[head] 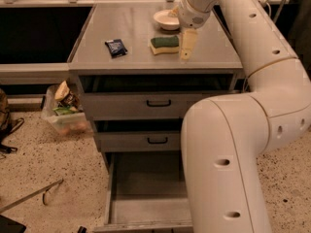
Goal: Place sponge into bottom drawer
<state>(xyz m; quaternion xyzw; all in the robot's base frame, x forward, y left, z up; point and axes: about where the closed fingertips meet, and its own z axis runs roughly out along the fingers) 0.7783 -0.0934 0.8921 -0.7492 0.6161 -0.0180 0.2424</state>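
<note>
Item one: the robot's white jointed arm point(233, 130), which fills the right side of the camera view and reaches up and over the cabinet. Its cream-coloured gripper point(185, 55) hangs point-down above the flat grey metal cabinet top point(136, 28), just right of the sponge and in front of the bowl. It is wide open, and we see nothing held in it.

Item two: the small rectangular sponge point(164, 44), with a dark green scouring face over yellow foam. It lies flat on the cabinet top, between the gripper and the packet.

Item three: a small dark blue packet point(116, 47), well left of the sponge on the same surface.

Item four: a shallow round white bowl point(165, 19), behind the sponge.

Item five: two shallow grey drawers with black handles, upper point(158, 102) and middle point(157, 140), with a dark gap above each front.

Item six: the deep grey bottom drawer point(146, 188), pulled out towards us with its plain grey interior showing.

Item seven: a clear plastic bin point(63, 113) holding mixed contents. It stands on the speckled floor point(48, 164) to the left of the cabinet.
</note>
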